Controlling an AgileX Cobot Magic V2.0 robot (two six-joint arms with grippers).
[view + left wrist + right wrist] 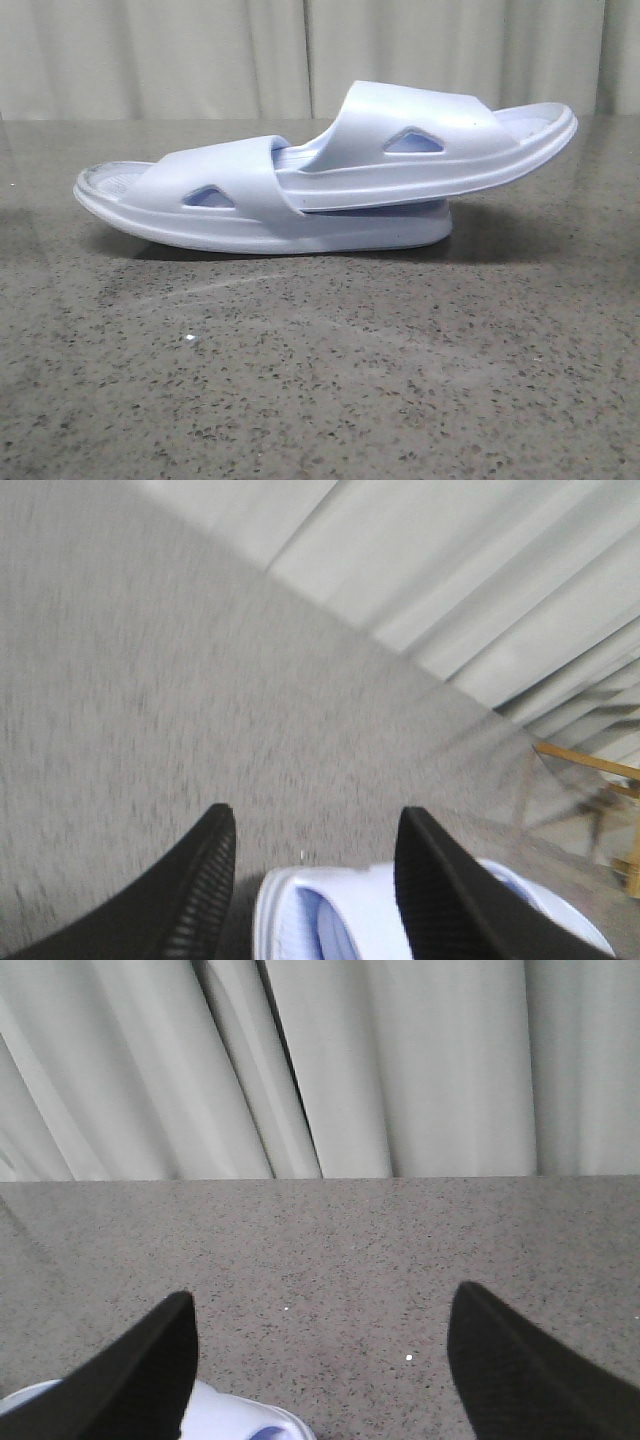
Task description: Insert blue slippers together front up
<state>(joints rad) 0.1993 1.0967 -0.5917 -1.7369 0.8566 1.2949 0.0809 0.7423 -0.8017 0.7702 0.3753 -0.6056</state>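
On the speckled table [320, 400] in the middle lie your blue slippers [320, 185], already pushed together: one slipper's back is tucked under the other's strap, and its front end sticks up to the right. Their long line runs left to right across the front view. Your left gripper [315, 870] hangs just over one end of a slipper, its jaws wide and holding nothing. Your right gripper [320, 1350] is also spread wide and empty, with only a slipper edge beside one finger. I judge the left one nearer. No brand, label or writing shows anywhere.
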